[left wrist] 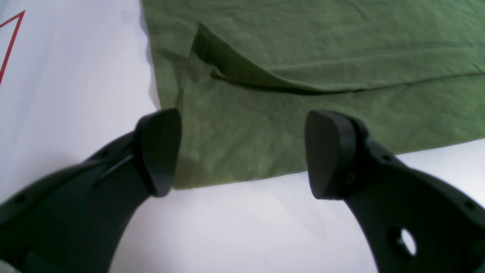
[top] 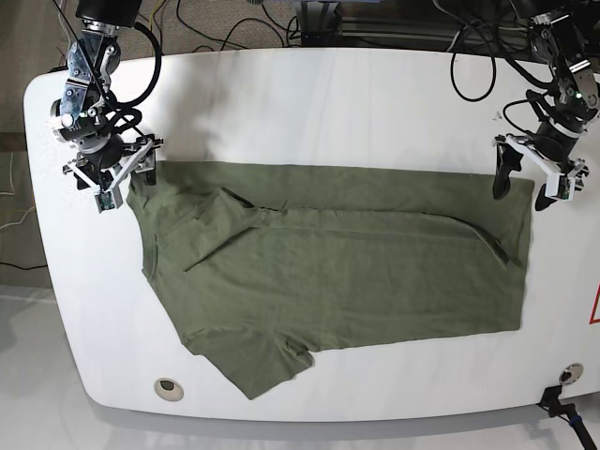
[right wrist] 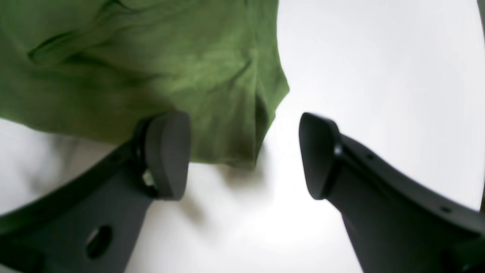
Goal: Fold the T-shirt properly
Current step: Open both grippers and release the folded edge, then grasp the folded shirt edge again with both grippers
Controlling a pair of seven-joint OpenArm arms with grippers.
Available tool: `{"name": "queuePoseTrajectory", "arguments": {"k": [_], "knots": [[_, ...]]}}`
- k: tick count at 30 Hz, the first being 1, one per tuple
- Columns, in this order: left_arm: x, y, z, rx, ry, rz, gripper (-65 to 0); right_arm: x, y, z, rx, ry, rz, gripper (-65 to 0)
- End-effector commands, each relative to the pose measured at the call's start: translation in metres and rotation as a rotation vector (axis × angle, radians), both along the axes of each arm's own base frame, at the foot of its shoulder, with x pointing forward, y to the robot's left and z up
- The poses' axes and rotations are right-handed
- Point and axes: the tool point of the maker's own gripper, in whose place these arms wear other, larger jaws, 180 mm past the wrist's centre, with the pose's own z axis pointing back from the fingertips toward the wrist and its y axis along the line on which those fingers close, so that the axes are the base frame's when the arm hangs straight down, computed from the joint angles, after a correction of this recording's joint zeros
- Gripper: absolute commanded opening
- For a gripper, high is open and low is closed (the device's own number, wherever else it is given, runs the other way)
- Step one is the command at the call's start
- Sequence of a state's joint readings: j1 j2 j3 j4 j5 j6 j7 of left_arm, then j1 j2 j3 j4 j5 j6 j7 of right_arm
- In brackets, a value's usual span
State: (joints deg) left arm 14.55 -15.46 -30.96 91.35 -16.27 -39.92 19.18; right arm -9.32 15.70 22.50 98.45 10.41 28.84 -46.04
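The olive-green T-shirt (top: 328, 272) lies flat across the white table, its far long edge folded over onto the body, with one sleeve sticking out at the near left. My left gripper (top: 521, 190) is open, just above the shirt's far right corner; in the left wrist view its open gripper (left wrist: 242, 155) has that corner (left wrist: 235, 144) between its fingers, with a raised folded flap (left wrist: 227, 64) beyond it. My right gripper (top: 127, 187) is open at the far left corner; in the right wrist view that gripper (right wrist: 242, 155) straddles a wrinkled corner (right wrist: 227, 113).
The white table (top: 309, 103) has rounded edges. A red triangle mark (top: 594, 309) sits at its right edge and also shows in the left wrist view (left wrist: 9, 41). A round grommet (top: 167, 385) is near the front left. Cables hang behind the table.
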Motion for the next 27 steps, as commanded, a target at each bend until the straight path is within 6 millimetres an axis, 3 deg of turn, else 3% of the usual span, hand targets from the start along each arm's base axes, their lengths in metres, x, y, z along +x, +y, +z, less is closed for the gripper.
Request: {"name": "queuePoseTrajectory", "arguments": {"k": [1,9,17,21,27], "knots": [[0.008,0.002,0.019,0.003,-0.066,-0.008,-17.0,0.013,-0.006,0.006,0.013,-0.065,-0.006,-21.6],[0.007,0.002,0.019,0.003,-0.066,-0.007,-17.0,0.012,-0.005,-0.022,0.086,-0.055,-0.045,-21.6],[0.007,0.003,0.017,0.001,-0.058,-0.004,-17.0,0.016,-0.005,-0.022,0.097,-0.069,-0.05,-22.0],[0.007,0.003,0.016,0.001,-0.058,-0.003,-17.0,0.014,-0.007,-0.035,0.122,-0.056,-0.069,-22.6],[0.007,0.004,0.016,0.005,-0.055,-0.004,-17.0,0.01,-0.011,-0.052,0.15,-0.044,-0.095,-41.9]]}}
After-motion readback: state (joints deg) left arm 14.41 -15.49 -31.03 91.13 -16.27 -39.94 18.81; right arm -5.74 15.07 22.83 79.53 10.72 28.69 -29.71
